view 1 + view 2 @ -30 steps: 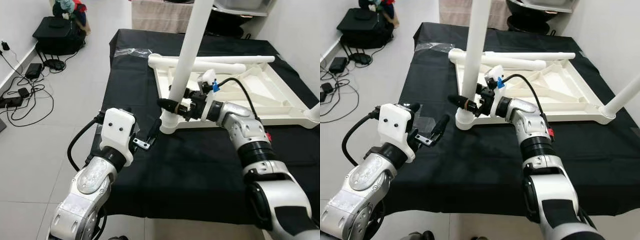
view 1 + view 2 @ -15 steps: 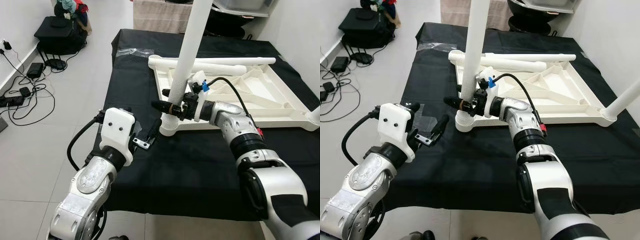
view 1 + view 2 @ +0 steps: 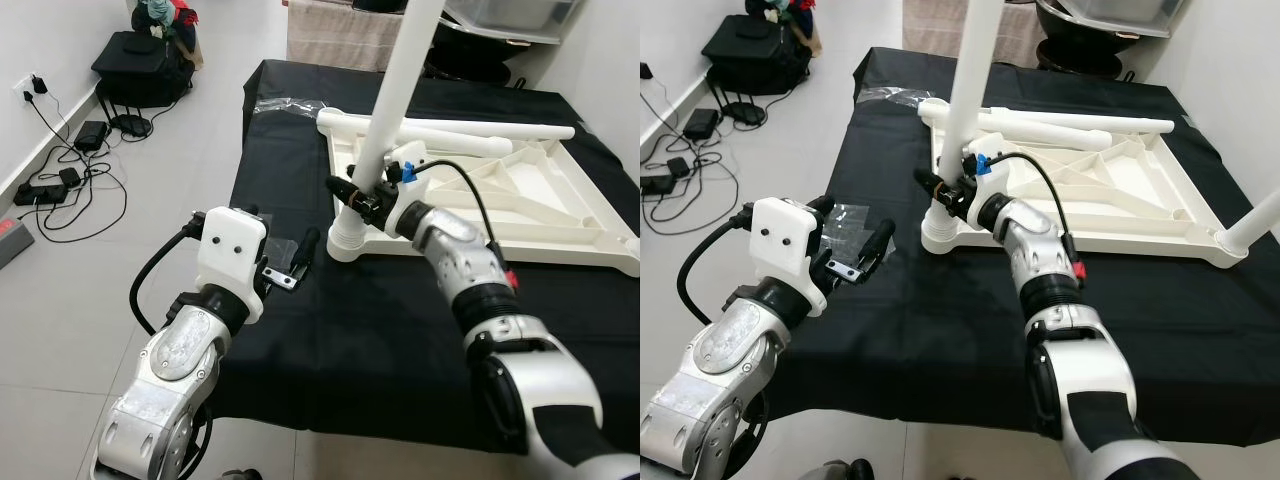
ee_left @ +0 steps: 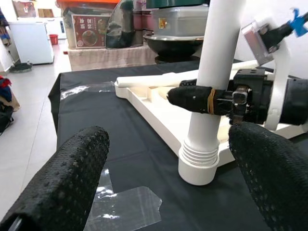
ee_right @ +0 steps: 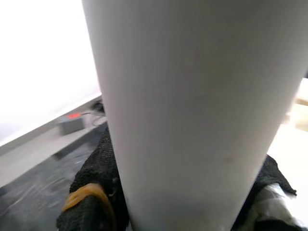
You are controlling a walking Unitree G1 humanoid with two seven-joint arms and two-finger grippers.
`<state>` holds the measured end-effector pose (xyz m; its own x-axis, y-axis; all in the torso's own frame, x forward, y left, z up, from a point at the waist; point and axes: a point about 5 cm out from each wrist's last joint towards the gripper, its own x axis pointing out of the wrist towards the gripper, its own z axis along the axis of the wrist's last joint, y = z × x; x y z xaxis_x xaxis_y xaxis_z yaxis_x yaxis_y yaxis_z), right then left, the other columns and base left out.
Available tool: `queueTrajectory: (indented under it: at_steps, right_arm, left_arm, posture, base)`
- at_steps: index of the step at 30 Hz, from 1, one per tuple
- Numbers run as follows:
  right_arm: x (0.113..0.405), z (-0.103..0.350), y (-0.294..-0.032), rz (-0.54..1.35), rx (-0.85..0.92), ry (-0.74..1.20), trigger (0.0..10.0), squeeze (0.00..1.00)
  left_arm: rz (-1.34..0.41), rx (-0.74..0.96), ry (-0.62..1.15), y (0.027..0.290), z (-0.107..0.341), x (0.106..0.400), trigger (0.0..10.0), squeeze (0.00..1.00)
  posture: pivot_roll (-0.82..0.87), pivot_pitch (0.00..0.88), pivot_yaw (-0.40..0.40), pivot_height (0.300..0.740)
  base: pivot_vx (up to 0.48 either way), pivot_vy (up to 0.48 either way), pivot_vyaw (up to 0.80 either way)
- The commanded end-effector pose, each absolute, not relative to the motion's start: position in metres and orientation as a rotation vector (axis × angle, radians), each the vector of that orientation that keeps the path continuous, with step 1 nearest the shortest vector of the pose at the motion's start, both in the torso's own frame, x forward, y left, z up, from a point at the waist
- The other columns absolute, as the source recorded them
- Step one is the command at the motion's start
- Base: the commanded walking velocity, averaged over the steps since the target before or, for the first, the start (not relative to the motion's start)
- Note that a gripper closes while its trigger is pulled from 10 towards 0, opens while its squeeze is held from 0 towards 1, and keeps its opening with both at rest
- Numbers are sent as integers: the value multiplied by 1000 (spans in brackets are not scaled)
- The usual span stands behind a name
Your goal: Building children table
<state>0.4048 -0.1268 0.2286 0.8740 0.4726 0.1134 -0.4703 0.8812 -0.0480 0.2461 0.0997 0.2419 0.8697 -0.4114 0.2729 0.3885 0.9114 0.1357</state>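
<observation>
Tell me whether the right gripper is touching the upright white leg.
Touching. The left wrist view shows the right gripper with its jaws clamped around the upright white leg.

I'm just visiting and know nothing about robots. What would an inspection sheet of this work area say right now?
Surface: black cloth covering the work table.
Job's things: white table top lying upside down; upright white leg standing in its near-left corner socket; two loose legs resting across the frame.
Clutter: clear plastic bag near the left arm, another at the far corner.
Grippers: right pincer closed around the upright leg low down; left pincer open, holding nothing, apart from the leg.
Cables: black cords and adapters on the floor on the left.
Surroundings: tiled floor, black bag by the wall, storage boxes beyond the table.
</observation>
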Motion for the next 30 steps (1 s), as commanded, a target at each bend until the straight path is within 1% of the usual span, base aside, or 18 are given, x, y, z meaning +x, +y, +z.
queueTrajectory:
  at_steps: [1,3,5,6,7,12,13,14,18,19,23,24,25,26,27,28,29,30]
  right_arm:
    - [405,208,-149,286,-43,-26,0,0]
    - [393,193,-173,-235,-62,8,0,0]
    - [393,193,-173,-235,-62,8,0,0]
    - [385,192,-178,-376,-45,-7,0,0]
    - [385,192,-178,-376,-45,-7,0,0]
    - [383,202,-149,-327,37,-64,0,0]
    - [386,209,-129,-223,81,-90,10000,0]
    - [387,214,-117,-159,109,-108,10000,0]
    - [388,224,-104,-54,115,-160,10000,0]
    - [388,226,-103,-40,117,-173,10000,1000]
    - [387,233,-103,-31,101,-197,10000,1000]
    - [390,237,-104,15,94,-194,10000,890]
    - [390,237,-104,15,94,-194,10000,890]
    - [394,241,-104,101,103,-181,10000,0]
    - [397,246,-106,202,115,-164,10000,0]
    - [397,246,-106,202,115,-164,10000,0]
    - [400,250,-107,361,87,-148,10000,0]
    - [400,250,-107,361,87,-148,10000,0]
  left_arm:
    - [-416,86,-301,99,241,247,10000,0]
    - [-449,81,-286,95,238,245,10000,0]
    - [-449,81,-286,95,238,245,10000,0]
    - [-462,82,-283,93,237,244,10000,0]
    - [-462,82,-283,93,237,244,10000,0]
    - [-480,80,-263,92,232,242,10000,0]
    - [-486,77,-257,91,231,242,10000,0]
    - [-490,76,-254,91,231,242,10000,0]
    - [-492,74,-253,91,231,242,10000,0]
    - [-492,73,-252,91,231,242,10000,0]
    - [-495,70,-250,90,230,242,10000,0]
    - [-497,71,-250,89,230,242,10000,0]
    - [-497,71,-250,89,230,242,10000,0]
    - [-497,69,-251,89,231,242,10000,0]
    - [-497,69,-252,89,231,243,10000,0]
    - [-497,69,-252,89,231,243,10000,0]
    - [-499,69,-253,89,231,242,10000,0]
    - [-499,69,-253,89,231,242,10000,0]
  posture:
    - [92,174,-132,740]
    - [86,175,-128,740]
    - [86,175,-128,740]
    - [83,177,-127,740]
    - [83,177,-127,740]
    - [81,177,-125,740]
    - [81,179,-126,740]
    - [80,178,-125,740]
    - [72,183,-123,740]
    - [72,183,-123,740]
    - [69,187,-121,740]
    - [71,190,-121,740]
    - [71,190,-121,740]
    - [70,190,-122,740]
    - [70,192,-123,740]
    - [70,192,-123,740]
    - [71,193,-119,740]
    - [71,193,-119,740]
  base:
    - [0,0,0]
    - [0,0,0]
    - [0,0,0]
    - [0,0,0]
    - [0,0,0]
    - [0,0,0]
    - [0,0,0]
    - [0,0,0]
    - [0,0,0]
    - [0,0,0]
    - [0,0,0]
    - [0,0,0]
    - [0,0,0]
    - [0,0,0]
    - [0,0,0]
    - [0,0,0]
    - [0,0,0]
    - [0,0,0]
